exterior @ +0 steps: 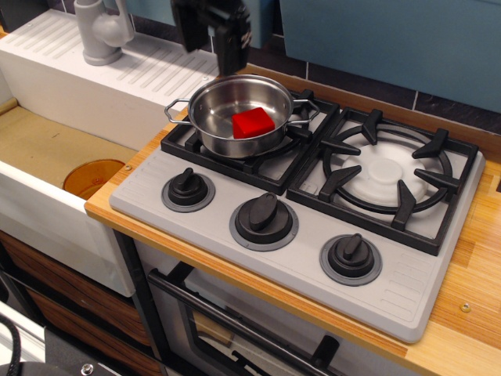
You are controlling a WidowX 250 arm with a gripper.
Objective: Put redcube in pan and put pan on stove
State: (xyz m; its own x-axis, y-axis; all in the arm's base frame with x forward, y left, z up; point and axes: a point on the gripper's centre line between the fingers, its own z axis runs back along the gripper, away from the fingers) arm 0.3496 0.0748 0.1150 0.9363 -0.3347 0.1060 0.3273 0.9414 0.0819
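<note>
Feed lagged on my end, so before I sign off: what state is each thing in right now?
Small red cube: lying inside the pan.
Shiny steel pan with wire loop handles: upright on the stove's left grate.
Grey two-burner stove: right burner bare.
Black gripper: above the pan, holding nothing; jaws unclear.
White sink unit: orange drain cover in basin.

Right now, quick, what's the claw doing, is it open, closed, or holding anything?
Claw: above the pan, holding nothing; open or closed cannot be told because the top edge crops it.
</note>
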